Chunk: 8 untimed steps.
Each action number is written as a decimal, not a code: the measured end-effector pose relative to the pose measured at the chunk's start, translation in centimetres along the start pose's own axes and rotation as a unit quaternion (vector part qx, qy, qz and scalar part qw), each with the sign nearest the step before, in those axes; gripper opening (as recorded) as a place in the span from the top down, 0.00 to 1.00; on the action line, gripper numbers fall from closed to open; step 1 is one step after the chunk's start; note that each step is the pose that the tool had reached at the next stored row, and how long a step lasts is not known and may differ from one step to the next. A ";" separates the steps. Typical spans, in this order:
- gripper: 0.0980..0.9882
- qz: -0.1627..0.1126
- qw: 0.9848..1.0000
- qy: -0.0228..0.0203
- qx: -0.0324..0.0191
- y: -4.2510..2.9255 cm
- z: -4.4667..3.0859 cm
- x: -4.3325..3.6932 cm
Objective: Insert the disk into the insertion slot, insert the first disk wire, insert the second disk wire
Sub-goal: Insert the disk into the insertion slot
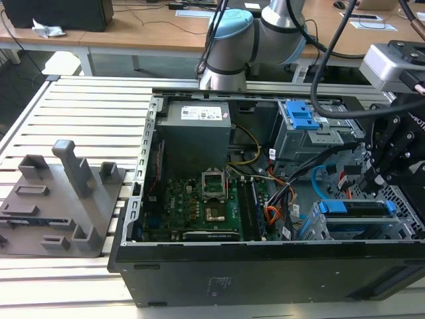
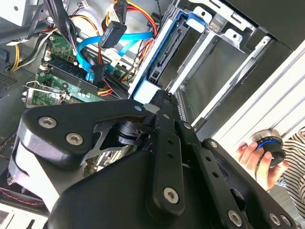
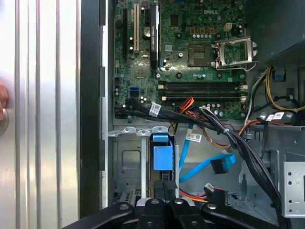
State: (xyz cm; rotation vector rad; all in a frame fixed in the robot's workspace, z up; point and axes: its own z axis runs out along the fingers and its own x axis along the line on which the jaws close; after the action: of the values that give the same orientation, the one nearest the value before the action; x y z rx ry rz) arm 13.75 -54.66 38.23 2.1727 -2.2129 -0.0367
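- The disk (image 1: 355,208) sits in a bright blue plastic carrier. In the exterior view it lies flat with its blue frame showing along the top edge.
- The disk rests inside the insertion slot (image 1: 320,229), a low grey metal cage in the corner of the computer case (image 1: 265,272) towards the exterior view's right.
- In the first wrist view the blue carrier end of the disk (image 3: 161,160) stands between the grey walls of the slot (image 3: 126,162).
- The claw (image 3: 164,185) is at the carrier end of the disk. Its fingertips stand together with no gap, and nothing is clamped between them.
- The light-blue cable (image 3: 200,169) curves beside the slot. Its black end connector (image 3: 221,165) lies clear of the disk.
- The case also holds a green motherboard (image 1: 199,206), a grey power supply (image 1: 196,129) and a taller bay with a blue latch (image 1: 302,116).
- The case stands on a slatted bench (image 1: 86,106), with a grey fixture (image 1: 66,199) beside it.
- In the second wrist view a hand (image 2: 252,160) holds a round black-and-blue object on the bench.
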 end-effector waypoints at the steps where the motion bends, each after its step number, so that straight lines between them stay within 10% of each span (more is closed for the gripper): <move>1: 0.99 0.000 1.000 0.000 0.000 -0.09 0.07 0.00; 8: 0.99 0.000 1.000 0.000 -0.001 -0.83 0.72 -0.02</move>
State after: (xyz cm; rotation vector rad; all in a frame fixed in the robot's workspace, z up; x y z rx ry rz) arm 14.54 -54.66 37.47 2.1719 -2.2121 -0.0383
